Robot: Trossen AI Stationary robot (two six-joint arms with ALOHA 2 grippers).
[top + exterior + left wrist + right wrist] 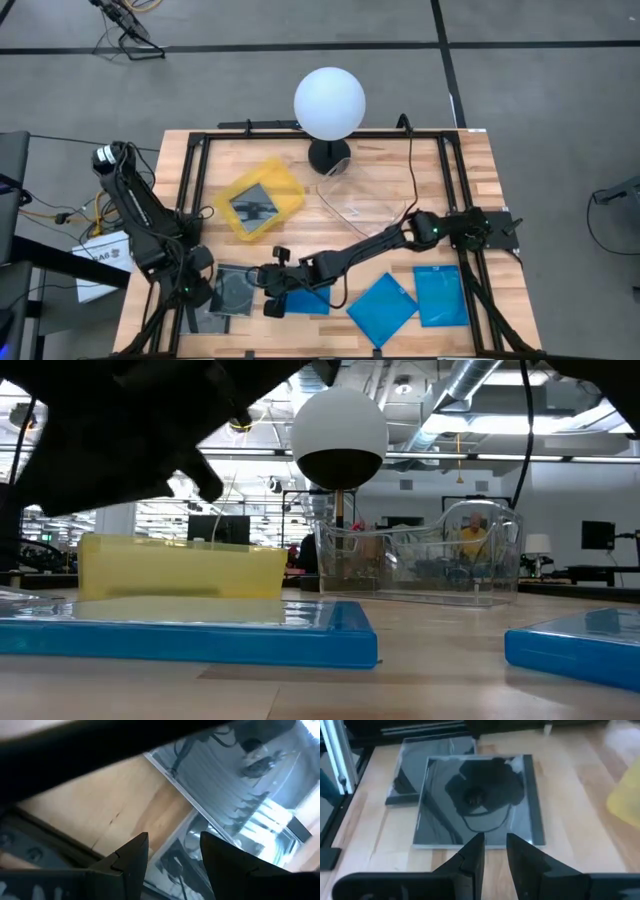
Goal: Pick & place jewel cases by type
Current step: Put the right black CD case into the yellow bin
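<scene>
Right wrist view: right claw [494, 849], fingers slightly parted and empty, just short of grey clear-faced square jewel case [479, 799] flat on wooden tabletop [572, 827]; left claw [172, 851] released above second grey case [235, 775]; bright blue cases [382, 309] nearby.

One jewel case [255, 206] lies in the tray [287, 186]; three cases [381, 308] lie right.

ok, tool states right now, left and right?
Left tool: open, over a grey jewel case, holding nothing.
Right tool: narrow gap, empty, just short of the dark case.
</scene>
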